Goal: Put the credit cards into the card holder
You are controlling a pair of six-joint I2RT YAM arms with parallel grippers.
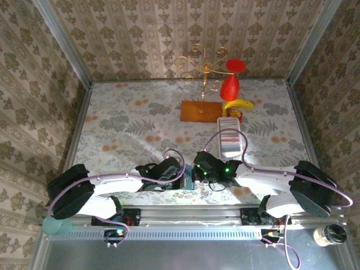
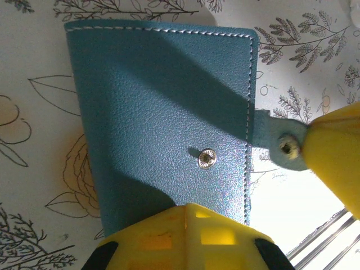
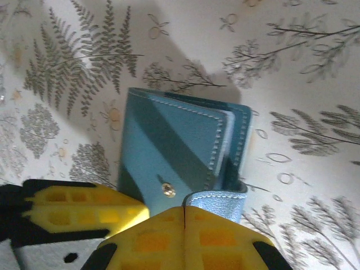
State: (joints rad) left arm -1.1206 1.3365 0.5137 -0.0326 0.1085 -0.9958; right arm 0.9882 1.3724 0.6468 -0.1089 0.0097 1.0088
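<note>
The teal card holder (image 2: 163,107) lies closed and flat near the table's front edge (image 1: 187,182). My left gripper (image 2: 187,209) is shut, and its tips rest on the cover's near end, just short of the snap stud (image 2: 207,158). My right gripper (image 3: 184,211) is shut on the clasp tab (image 3: 216,198), which curls up from the card holder's (image 3: 169,146) right side. The tab's snap (image 2: 287,147) sits against a right finger (image 2: 337,163). Pale leaves (image 3: 227,130) show between the covers. Thin pale credit cards, as far as I can tell, stand in a row in a white tray (image 1: 230,140).
Behind the tray are a banana (image 1: 237,104) and a red object (image 1: 229,85). A gold wire stand on a wooden base (image 1: 199,111) is at the back centre. Patterned walls close three sides. A metal rail (image 1: 185,212) runs along the near edge.
</note>
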